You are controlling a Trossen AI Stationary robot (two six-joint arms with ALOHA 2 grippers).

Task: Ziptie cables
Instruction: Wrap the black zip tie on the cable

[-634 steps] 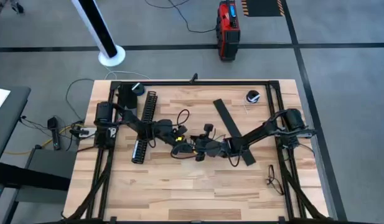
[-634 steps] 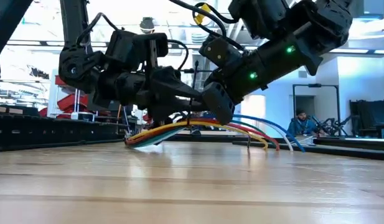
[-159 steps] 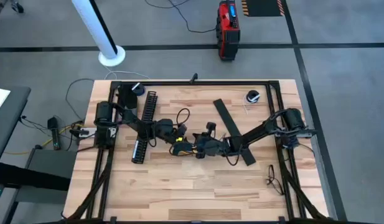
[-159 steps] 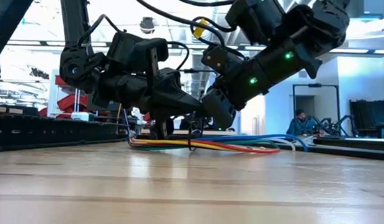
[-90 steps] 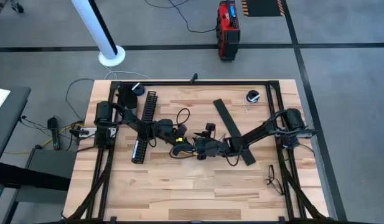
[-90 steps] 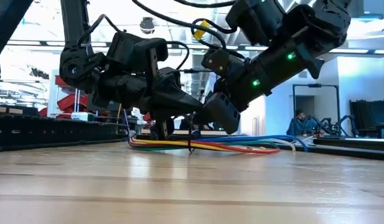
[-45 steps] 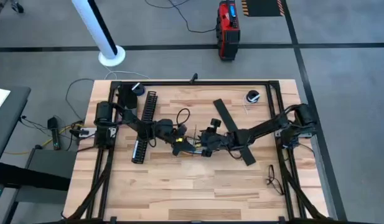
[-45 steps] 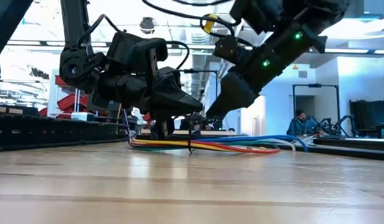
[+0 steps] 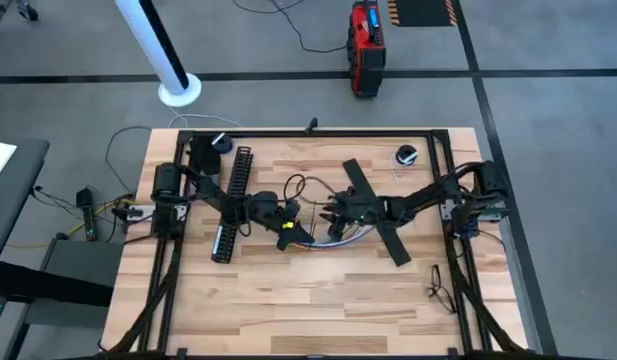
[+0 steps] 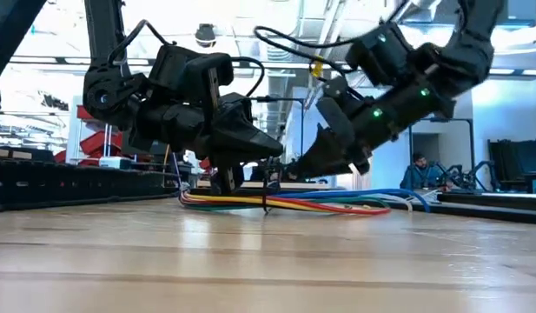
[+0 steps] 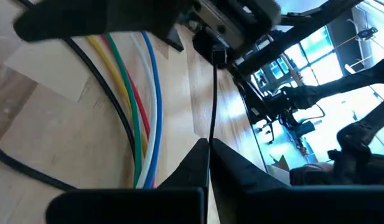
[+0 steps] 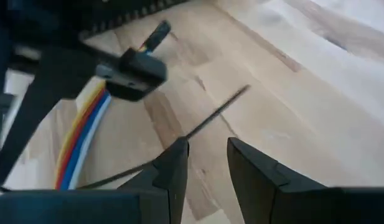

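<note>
The cables are a bundle of blue, white, red, green and yellow wires lying flat on the wooden table; the low view shows them lying flat along the table. A thin black zip tie stands around the bundle. My left gripper is low at the bundle's left end, shut on the zip tie's strap. My right gripper hovers open just beyond the bundle's far side, holding nothing; the wires show past its fingers. My left gripper pinches the zip tie's thin black strap between its two fingertips. The strap runs straight on from the fingertips to its free end by my right gripper. The fingers come in low, slanting down from the table's left.
A long black comb-slotted channel lies behind my left arm. A flat black strip lies under my right arm. A small round object sits at the far right corner. A person sits in the room beyond.
My right gripper has shifted only a little, staying low by the bundle, with the zip tie's strap running between its open fingers. The cables and my left gripper have stayed where they were.
</note>
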